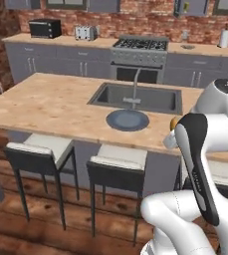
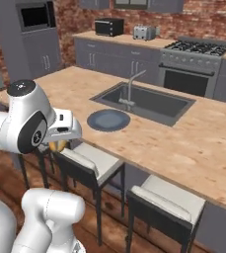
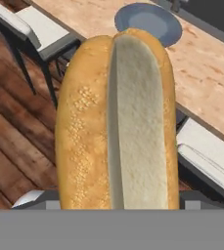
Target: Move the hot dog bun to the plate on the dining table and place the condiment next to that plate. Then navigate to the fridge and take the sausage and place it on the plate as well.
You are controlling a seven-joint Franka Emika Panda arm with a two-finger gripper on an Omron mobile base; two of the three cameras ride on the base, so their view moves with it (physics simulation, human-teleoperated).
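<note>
Hand view gave you the hot dog bun [image 3: 117, 122] held lengthwise in the tool, clenched on it, with the plate [image 3: 150, 20] on the tabletop [image 3: 209, 73] ahead and stools [image 3: 35, 29] below. Left base view added the sink [image 1: 140, 97] beyond the plate [image 1: 127, 120].

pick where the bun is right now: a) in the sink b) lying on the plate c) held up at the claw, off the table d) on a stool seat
c, the bun stands right in front of the hand camera with floor and stools behind it, while the plate on the table is bare.
</note>
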